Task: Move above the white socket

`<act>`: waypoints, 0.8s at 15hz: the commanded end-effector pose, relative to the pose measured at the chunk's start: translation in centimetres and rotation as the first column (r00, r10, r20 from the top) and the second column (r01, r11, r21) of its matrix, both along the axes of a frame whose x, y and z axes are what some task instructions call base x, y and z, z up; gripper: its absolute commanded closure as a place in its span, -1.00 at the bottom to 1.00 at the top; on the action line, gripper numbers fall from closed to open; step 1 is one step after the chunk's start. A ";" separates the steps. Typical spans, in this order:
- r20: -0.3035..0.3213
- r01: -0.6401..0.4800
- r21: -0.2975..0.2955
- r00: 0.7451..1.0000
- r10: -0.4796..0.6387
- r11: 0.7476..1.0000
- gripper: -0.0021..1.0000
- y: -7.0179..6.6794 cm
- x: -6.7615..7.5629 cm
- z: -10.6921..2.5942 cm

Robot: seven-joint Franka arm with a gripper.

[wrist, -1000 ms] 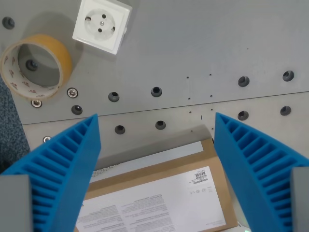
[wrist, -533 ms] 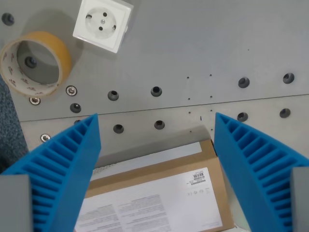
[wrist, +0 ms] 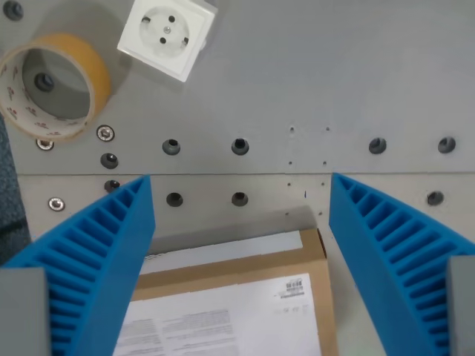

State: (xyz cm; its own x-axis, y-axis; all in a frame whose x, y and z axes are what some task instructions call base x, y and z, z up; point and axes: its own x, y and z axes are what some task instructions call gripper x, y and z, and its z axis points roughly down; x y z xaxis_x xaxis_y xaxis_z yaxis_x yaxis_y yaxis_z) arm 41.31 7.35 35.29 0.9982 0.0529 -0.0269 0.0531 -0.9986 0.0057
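Lying at the wrist view's upper left, a tan tape roll (wrist: pixel 54 85) sits beside the glossy square white socket (wrist: pixel 166 35). Below, a labelled cardboard box (wrist: pixel 237 304) lies between the ribbed blue gripper (wrist: pixel 239 222) fingers, spread wide, holding nothing.

Two bright blue fingers (wrist: pixel 93 267) are seen on the gripper (wrist: pixel 239 259), wedge-shaped and tapering toward 12 o'clock. Outer sides are lined with molded horizontal ribs. Flat grey mounting blocks (wrist: pixel 24 311) are glimpsed at 7 and 5 o'clock.
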 end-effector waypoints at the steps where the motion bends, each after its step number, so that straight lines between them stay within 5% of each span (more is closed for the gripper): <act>1: 0.094 -0.258 -0.011 0.962 0.258 0.966 -1.00 0.5 -0.2 -1.8; 6: 0.104 -0.405 -0.022 0.908 0.405 0.914 -1.00 1.4 0.2 -4.3; 12: 0.089 -0.568 -0.037 0.818 0.569 0.822 -1.00 2.4 0.9 -7.2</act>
